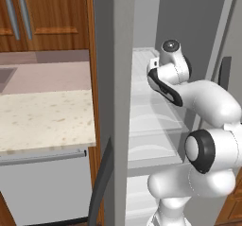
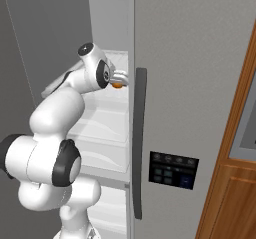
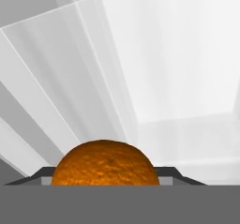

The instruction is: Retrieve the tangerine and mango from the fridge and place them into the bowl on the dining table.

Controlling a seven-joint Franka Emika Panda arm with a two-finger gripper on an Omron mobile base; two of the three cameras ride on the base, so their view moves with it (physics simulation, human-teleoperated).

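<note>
Fridge (image 2: 200, 58): door open, white shelves inside.
Tangerine (image 3: 105, 164): on a fridge shelf, near the front, between the fingertips.
Gripper (image 2: 119, 79): reaching into the fridge, jaws straddling the tangerine; firm hold can't be told.

The tangerine (image 3: 105, 164) has a rough, pitted orange skin. The fridge (image 2: 195, 83) looks matt grey outside, smooth white inside. The cabinets (image 1: 47, 12) are wood, the counter (image 1: 45, 118) speckled stone.
</note>
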